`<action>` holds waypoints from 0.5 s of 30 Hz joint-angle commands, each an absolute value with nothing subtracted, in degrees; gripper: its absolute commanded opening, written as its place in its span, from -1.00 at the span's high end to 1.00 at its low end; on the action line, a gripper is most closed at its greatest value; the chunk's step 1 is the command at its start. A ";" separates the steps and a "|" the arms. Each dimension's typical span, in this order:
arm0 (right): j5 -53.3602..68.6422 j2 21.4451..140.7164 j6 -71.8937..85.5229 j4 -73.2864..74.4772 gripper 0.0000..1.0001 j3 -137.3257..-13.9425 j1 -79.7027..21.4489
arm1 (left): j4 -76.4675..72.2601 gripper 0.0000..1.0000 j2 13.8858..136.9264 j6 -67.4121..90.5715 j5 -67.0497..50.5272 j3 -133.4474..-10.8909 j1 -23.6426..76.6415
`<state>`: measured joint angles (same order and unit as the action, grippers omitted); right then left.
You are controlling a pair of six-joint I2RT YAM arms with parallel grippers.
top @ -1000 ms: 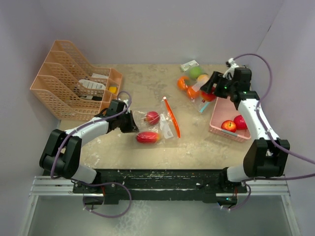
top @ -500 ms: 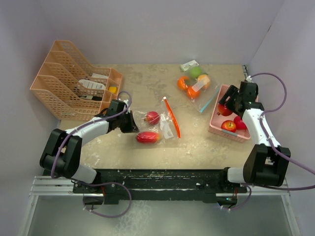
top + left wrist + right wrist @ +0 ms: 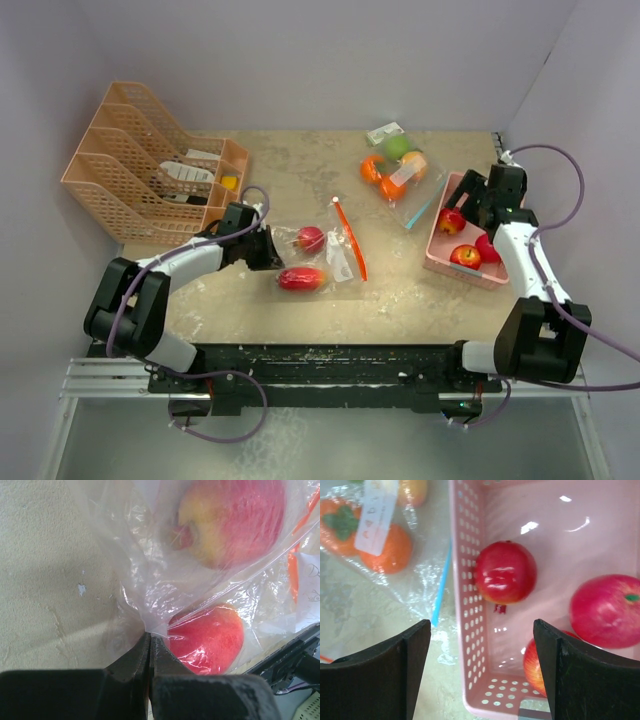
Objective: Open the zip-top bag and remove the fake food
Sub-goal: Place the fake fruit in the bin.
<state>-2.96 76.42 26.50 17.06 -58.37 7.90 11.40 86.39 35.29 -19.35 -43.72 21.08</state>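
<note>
On the right of the bench (image 3: 300,180), a pink perforated plastic basket (image 3: 440,262) holds three glossy red plastic apples (image 3: 505,572). The right fingers (image 3: 415,665) hang wide apart above it, holding nothing. Mid-bench, a clear zip-top bag with orange zipper (image 3: 345,262) contains two other red fruits, one round and one long. The left fingers (image 3: 127,667) are pinched tight on its left corner. Farther back, a second clear bag with blue zipper (image 3: 412,200) holds oranges (image 3: 391,187), count unclear, and one green apple (image 3: 398,147).

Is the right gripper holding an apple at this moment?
No, the right gripper stands open over the pink basket, and the nearest apple lies loose inside it.
</note>
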 commanded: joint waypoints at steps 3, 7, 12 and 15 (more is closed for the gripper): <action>10.49 75.89 25.26 9.10 -0.65 -55.98 3.20 | 8.85 1.00 87.77 34.54 -20.54 -44.96 21.06; 10.75 77.55 25.34 7.43 -0.57 -56.43 -5.14 | 8.61 1.00 89.39 34.71 -20.85 -46.82 21.09; 14.01 85.00 25.22 8.05 -0.43 -60.78 -11.41 | 9.23 1.00 91.52 34.42 -20.87 -49.55 21.58; 14.79 89.77 25.14 7.97 -0.21 -62.99 -15.47 | 9.85 1.00 91.92 34.17 -20.58 -50.46 21.90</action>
<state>11.75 85.36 25.89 9.47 -58.74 -11.66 10.81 91.64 35.29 -20.38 -47.42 21.34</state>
